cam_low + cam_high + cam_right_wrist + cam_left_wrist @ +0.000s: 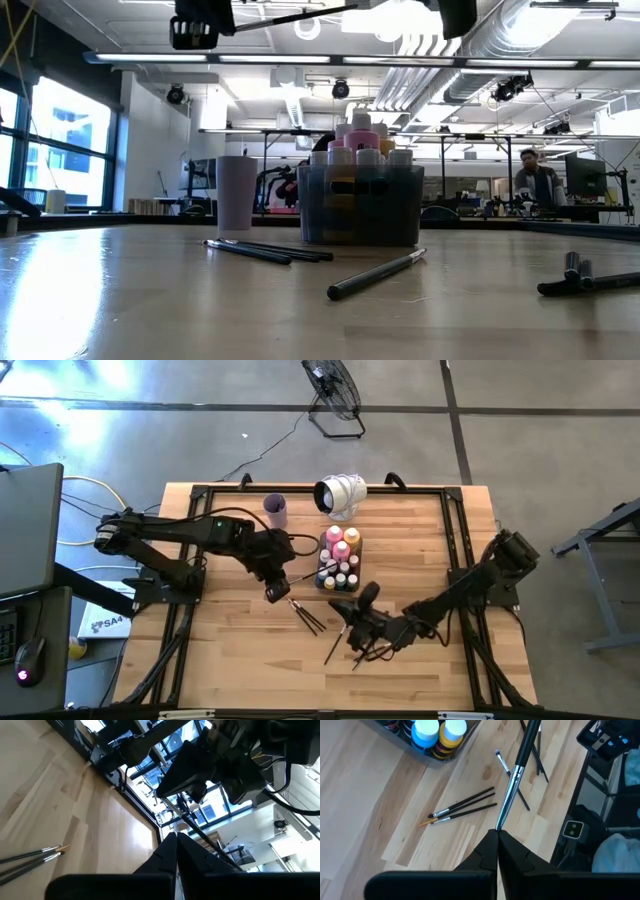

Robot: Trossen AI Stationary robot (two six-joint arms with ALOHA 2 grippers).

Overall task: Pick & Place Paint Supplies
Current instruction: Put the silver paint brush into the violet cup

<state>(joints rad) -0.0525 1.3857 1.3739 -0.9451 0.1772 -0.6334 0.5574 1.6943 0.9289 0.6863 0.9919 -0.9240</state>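
Left hand [497, 837] | pinches paintbrush [517, 762] | brush's far end cropped

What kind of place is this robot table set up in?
Probably an open lab or workshop: exposed ceiling ducts and strip lights, workbenches with a person at screens beyond the wooden table, a floor fan on polished concrete.
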